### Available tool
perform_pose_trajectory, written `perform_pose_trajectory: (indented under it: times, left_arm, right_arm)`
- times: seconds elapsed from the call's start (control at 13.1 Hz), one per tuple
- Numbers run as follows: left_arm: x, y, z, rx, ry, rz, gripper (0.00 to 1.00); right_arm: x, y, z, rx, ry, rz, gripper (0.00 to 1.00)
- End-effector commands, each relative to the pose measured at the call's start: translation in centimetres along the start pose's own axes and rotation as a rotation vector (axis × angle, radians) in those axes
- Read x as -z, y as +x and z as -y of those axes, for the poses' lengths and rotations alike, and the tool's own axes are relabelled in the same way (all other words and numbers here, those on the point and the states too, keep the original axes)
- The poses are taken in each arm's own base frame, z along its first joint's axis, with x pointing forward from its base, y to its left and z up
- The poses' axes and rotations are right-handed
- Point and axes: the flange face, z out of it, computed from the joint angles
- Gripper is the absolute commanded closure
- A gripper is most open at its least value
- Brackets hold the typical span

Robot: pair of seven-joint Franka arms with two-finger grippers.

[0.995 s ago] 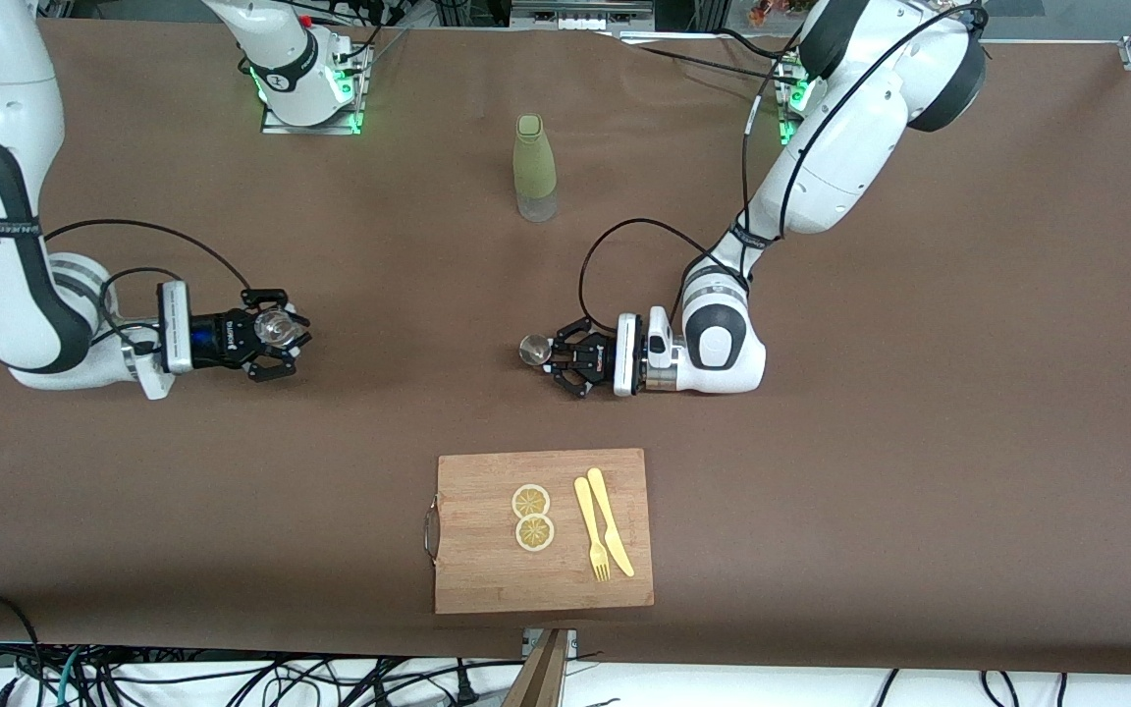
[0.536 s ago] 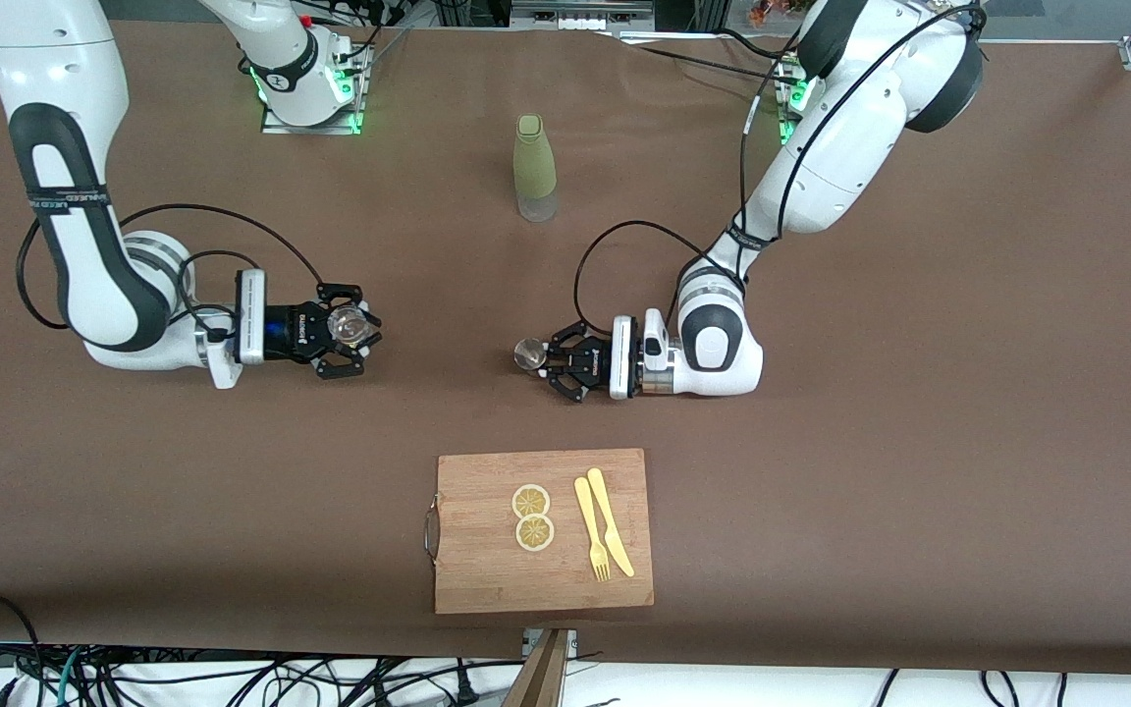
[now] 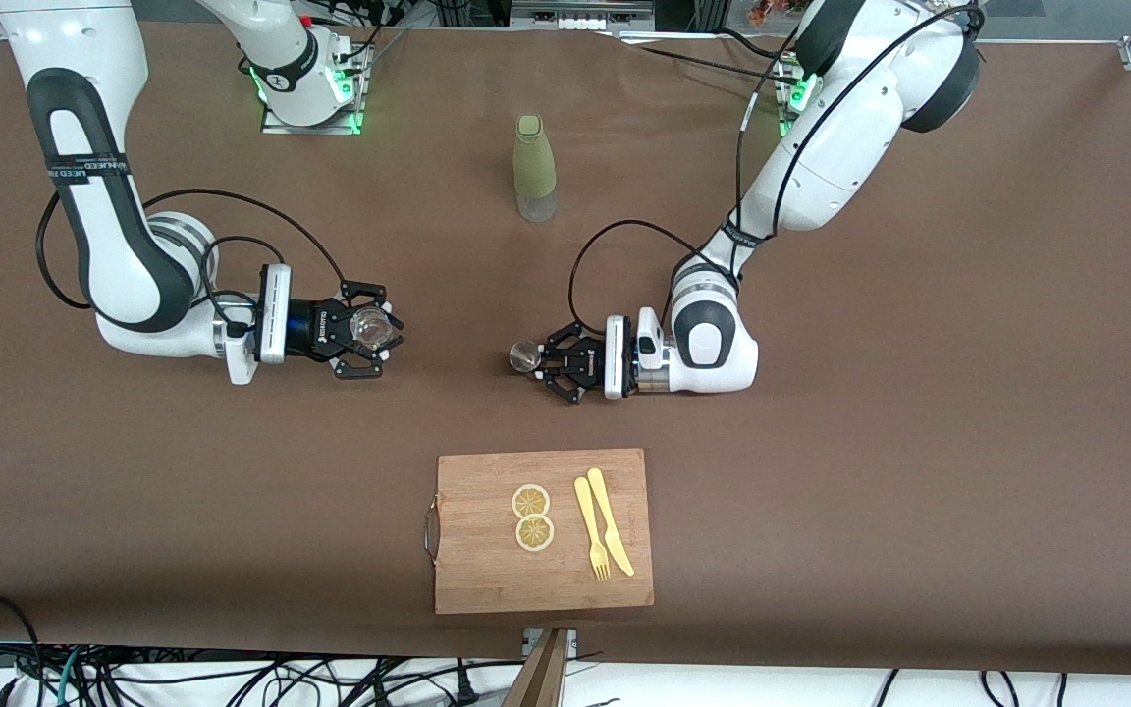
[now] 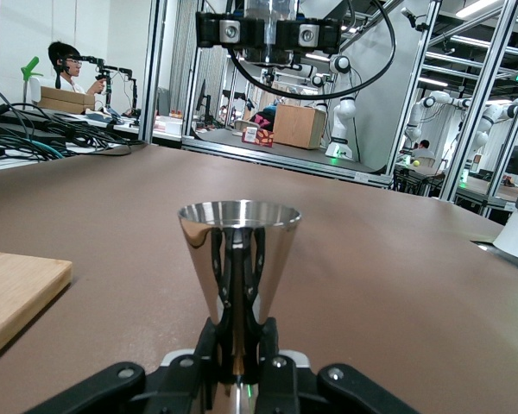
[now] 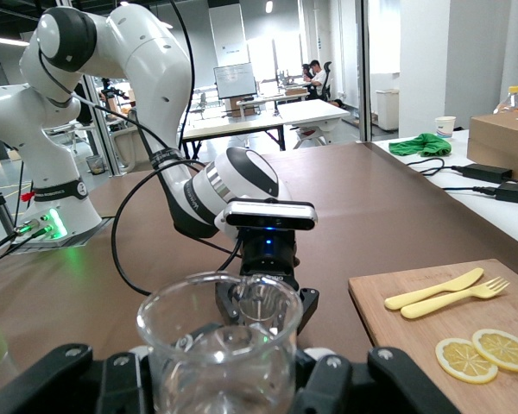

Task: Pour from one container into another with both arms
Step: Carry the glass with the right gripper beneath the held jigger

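Note:
The silvery metal jigger (image 3: pixel 526 355) stands upright in my left gripper (image 3: pixel 538 358), which is shut on its narrow waist over the middle of the table. In the left wrist view the jigger (image 4: pixel 239 259) rises from between the shut fingers of that gripper (image 4: pixel 239 341). My right gripper (image 3: pixel 374 331) is shut on the small clear glass cup (image 3: pixel 369 328), toward the right arm's end of the table and well higher than the jigger. The glass cup (image 5: pixel 217 345) fills the foreground of the right wrist view, mouth up. The jigger (image 5: pixel 266 304) faces it, a short gap away.
An olive-green bottle (image 3: pixel 534 169) stands between the two arm bases. A wooden cutting board (image 3: pixel 487 570) lies close to the front camera. It carries two lemon slices (image 3: pixel 532 516), a yellow fork (image 3: pixel 591 530) and a knife (image 3: pixel 610 520).
The right arm has carried the glass cup a good way toward the table's middle. The left gripper has edged slightly toward it with the jigger. Both grips are unchanged.

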Motion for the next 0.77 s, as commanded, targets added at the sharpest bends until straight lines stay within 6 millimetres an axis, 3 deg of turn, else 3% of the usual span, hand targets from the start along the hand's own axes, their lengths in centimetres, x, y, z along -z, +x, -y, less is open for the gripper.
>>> perform_pose_trajectory:
  times: [0.0, 0.38, 0.69]
  left_arm:
    - [-0.8, 0.7, 0.6, -0.011, 0.037, -0.021, 1.0]
    - [-1.5, 2.3, 0.9, 0.033, 0.038, -0.041, 1.0]
    - [-1.7, 2.0, 0.9, 0.037, 0.05, -0.02, 1.0]
  right_arm:
    - [-0.9, 0.8, 0.9, -0.021, -0.03, -0.006, 0.79]
    - [-5.9, 2.1, 1.0, -0.053, -0.106, -0.01, 0.79]
    - [-8.5, 4.3, 0.4, -0.078, -0.145, 0.043, 0.79]
